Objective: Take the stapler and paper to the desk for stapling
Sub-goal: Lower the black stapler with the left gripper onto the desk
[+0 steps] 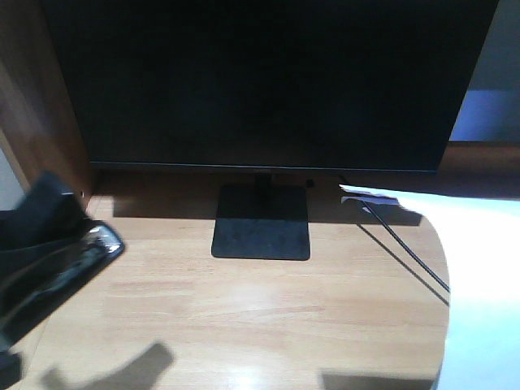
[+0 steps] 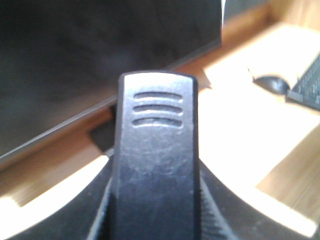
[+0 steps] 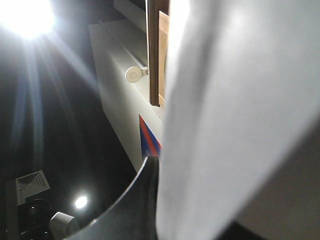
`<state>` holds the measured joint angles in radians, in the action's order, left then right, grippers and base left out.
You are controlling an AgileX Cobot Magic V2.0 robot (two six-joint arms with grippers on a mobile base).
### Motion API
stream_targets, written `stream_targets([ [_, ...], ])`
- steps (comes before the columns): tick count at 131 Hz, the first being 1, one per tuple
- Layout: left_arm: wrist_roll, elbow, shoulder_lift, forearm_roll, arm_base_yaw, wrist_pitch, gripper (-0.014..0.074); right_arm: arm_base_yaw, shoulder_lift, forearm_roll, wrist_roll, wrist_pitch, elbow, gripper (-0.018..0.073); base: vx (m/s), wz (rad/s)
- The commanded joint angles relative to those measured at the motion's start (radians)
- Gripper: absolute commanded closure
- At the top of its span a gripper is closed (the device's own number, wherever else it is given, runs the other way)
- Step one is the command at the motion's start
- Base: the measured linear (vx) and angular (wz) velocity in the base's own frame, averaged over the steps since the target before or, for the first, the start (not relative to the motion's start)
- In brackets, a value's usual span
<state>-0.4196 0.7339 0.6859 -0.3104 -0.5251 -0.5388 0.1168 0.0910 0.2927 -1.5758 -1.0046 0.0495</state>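
Sunlit wood-grain desk (image 1: pixel 244 317) beneath a dark monitor (image 1: pixel 268 81), its stand (image 1: pixel 262 226) set toward the back edge; a two-armed robot brings in the makings of a stapling job. At the left edge, the left gripper (image 2: pixel 156 212) is closed around the stapler (image 2: pixel 156 135), whose ridged black top fills the wrist view; it is held low, close to the wood, not yet released. At the right edge, the paper (image 1: pixel 487 284) hangs over the surface, pinched in the right gripper (image 3: pixel 154 200) (only one dark finger shows, pressed against the sheet). A mouse (image 2: pixel 271 84) and keyboard (image 2: pixel 308 87) lie on the wood beyond the stapler; a thin cable (image 1: pixel 406 253) runs from behind the monitor toward the front right corner.

To do this step well, the sheet is best lowered flat onto the bare wood in front of the stand, away from the cable, with one corner left reachable; the stapler should go down level near the front left and be released only once its base rests on the wood. No brand or writing can be read; the small white slips (image 1: pixel 370 195) near the back edge are too blurred, and the red-and-blue patch (image 3: pixel 150 139) on the far wall shows no letters.
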Motion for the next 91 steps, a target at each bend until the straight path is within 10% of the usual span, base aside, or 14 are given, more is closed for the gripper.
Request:
stream_targets([
  [1,-0.136,0.033,0.082,-0.133,-0.001,0.166,0.0603,-0.007,0.014,-0.014,0.007,-0.034,0.024,0.0565,0.00,0.00],
  [32,-0.563,0.033,0.280,-0.484,0.046,0.198,0.0603,-0.007,0.014,-0.014,0.007,-0.034,0.024,0.0565,0.00,0.00],
  [91,-1.240,0.033,0.551,-0.853,0.298,-0.117,0.0603,-0.007,0.014,-0.014,0.007,-0.034,0.024,0.0565,0.00,0.00],
])
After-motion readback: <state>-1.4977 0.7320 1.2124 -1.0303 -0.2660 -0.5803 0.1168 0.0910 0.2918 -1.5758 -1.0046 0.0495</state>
